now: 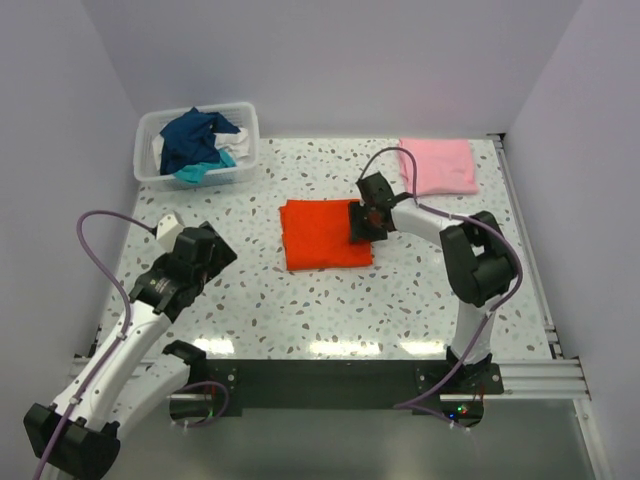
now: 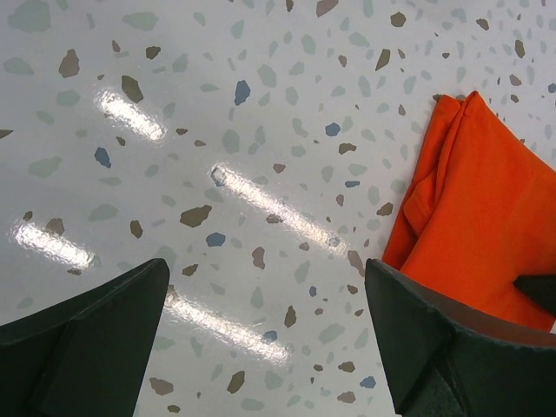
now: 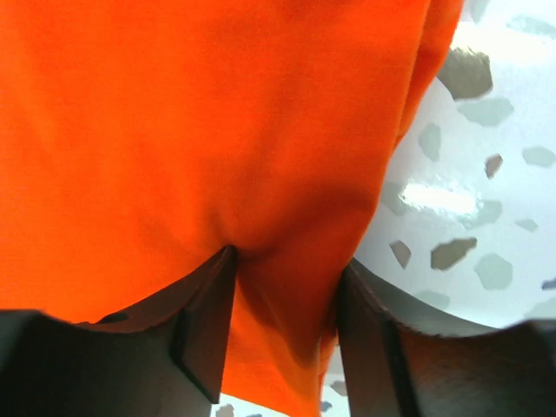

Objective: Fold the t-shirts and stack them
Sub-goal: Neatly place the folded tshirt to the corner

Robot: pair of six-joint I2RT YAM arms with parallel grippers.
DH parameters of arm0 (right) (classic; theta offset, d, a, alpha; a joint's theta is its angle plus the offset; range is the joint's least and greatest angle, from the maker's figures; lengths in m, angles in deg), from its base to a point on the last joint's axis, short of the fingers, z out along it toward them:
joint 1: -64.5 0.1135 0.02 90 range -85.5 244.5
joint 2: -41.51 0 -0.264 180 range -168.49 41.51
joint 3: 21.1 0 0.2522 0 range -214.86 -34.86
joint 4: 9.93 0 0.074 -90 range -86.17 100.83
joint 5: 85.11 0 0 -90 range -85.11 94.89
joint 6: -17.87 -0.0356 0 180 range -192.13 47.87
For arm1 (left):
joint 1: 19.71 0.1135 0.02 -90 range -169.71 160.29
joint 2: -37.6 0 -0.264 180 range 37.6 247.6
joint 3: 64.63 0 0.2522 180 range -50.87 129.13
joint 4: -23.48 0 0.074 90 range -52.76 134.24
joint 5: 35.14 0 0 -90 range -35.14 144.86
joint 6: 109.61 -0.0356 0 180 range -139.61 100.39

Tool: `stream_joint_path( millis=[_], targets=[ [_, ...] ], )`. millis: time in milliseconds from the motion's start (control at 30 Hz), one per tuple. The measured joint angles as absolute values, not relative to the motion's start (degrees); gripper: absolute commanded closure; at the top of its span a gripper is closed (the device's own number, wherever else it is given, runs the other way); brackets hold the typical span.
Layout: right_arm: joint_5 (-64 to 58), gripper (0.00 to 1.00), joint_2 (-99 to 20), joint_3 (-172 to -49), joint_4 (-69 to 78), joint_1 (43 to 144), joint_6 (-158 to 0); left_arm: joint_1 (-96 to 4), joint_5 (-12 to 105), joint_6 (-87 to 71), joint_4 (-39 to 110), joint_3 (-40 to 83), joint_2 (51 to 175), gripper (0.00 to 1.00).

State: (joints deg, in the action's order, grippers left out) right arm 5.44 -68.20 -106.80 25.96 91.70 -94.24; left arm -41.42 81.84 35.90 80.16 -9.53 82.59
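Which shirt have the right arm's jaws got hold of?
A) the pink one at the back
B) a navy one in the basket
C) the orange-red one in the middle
C: the right arm's jaws sit at the right edge of the orange-red t-shirt, with a fold of its cloth between them in the wrist view.

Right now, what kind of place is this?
Probably a robot lab's test booth: plain walls boxing in a speckled table, two robot arms bolted at its near edge, and a basket of shirts.
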Motion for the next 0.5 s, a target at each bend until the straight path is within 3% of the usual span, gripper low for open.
stream_joint_path(
  millis=[267,333,500],
  targets=[
    [7.2,0.94,-72.0,-111.7,24.6,93.4,-90.8,-41.4,82.7,36.8,80.3,-9.5,82.9,0.00],
    [8.9,1.00,-72.9,-113.0,23.9,93.8,-88.8,-41.4,83.2,37.0,80.7,-9.5,83.4,0.00],
    [16.6,1.00,-77.2,-119.8,24.7,94.2,-83.1,-41.4,84.4,38.4,82.6,-9.5,84.6,0.00]
  ],
)
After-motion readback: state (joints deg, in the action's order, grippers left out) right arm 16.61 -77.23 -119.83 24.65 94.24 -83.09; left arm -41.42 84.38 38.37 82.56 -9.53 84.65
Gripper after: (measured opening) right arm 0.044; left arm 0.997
